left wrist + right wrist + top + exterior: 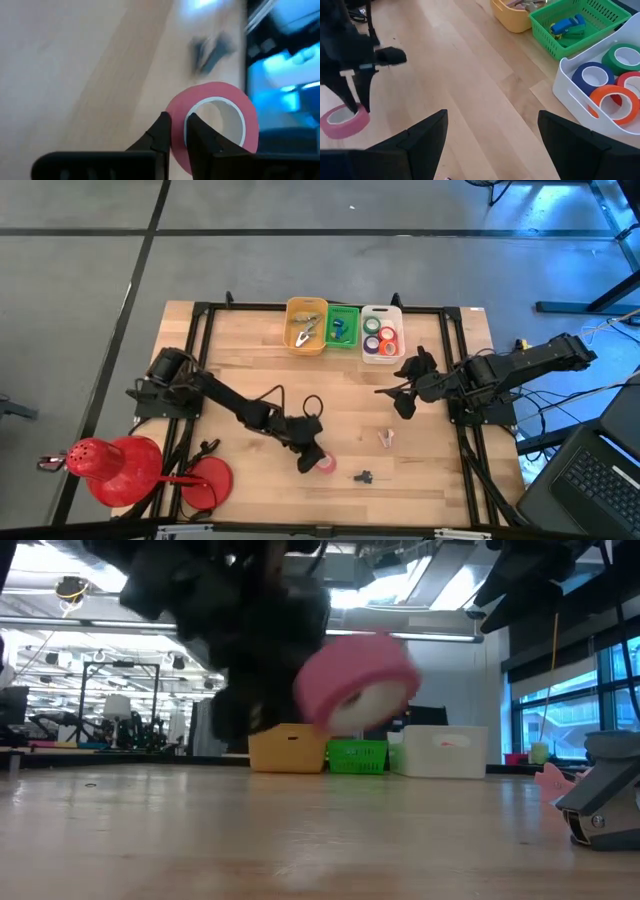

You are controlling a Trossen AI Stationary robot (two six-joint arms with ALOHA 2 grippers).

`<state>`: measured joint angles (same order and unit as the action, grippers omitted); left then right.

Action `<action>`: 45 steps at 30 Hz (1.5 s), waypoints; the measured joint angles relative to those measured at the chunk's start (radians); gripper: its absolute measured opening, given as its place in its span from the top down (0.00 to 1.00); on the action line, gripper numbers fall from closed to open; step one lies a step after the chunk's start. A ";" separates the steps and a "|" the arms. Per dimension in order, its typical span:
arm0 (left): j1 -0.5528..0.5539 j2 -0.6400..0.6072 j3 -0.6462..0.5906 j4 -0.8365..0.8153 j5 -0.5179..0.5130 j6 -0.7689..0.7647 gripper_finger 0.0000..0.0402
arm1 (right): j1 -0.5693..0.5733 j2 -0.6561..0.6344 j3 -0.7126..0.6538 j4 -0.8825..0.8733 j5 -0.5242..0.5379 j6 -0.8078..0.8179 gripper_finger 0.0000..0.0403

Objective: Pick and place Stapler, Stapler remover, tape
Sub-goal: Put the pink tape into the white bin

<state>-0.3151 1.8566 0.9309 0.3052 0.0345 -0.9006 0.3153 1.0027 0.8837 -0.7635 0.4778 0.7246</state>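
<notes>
A pink tape roll (326, 464) with a pale centre is in my left gripper (312, 460) near the table's front middle. In the low view the roll (360, 680) hangs tilted above the tabletop. It also shows in the left wrist view (215, 90) and the right wrist view (342, 120). My right gripper (400, 395) is open and empty over the table's right half, its fingers spread wide in its wrist view (492, 145). A small pinkish object (386, 438) and a small dark one (362, 477) lie on the table. My left gripper pinches the roll's wall (177, 142) with one finger (197, 132) inside the ring and the other finger (161, 132) outside. The fingers come from above, slanting down. The roll is lifted clear of the table and tilted.
At the far edge stand a yellow bin (307, 340), a green basket (343, 340) holding a blue item, and a white bin (382, 358) with several tape rolls (615, 100). Large red round things (115, 465) sit at the front left. A laptop (600, 480) lies off the right side.
</notes>
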 joint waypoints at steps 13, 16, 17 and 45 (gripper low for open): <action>0.105 -0.215 0.004 0.039 -0.298 0.130 0.93 | 0.000 -0.002 0.000 0.075 -0.025 -0.056 0.23; 0.143 -0.261 0.004 0.089 -0.322 0.218 0.93 | 0.000 -0.003 0.000 0.106 -0.026 -0.064 0.23; 0.158 -0.275 0.004 0.114 -0.322 0.246 0.93 | 0.000 -0.004 0.000 0.114 -0.027 -0.070 0.23; 0.448 -0.303 0.005 0.611 -0.107 0.414 0.93 | 0.007 -0.023 0.001 0.925 -0.148 -0.371 0.23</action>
<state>0.1333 1.5532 0.9362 0.9160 -0.0727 -0.4861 0.3225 0.9793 0.8848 0.1617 0.3297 0.3537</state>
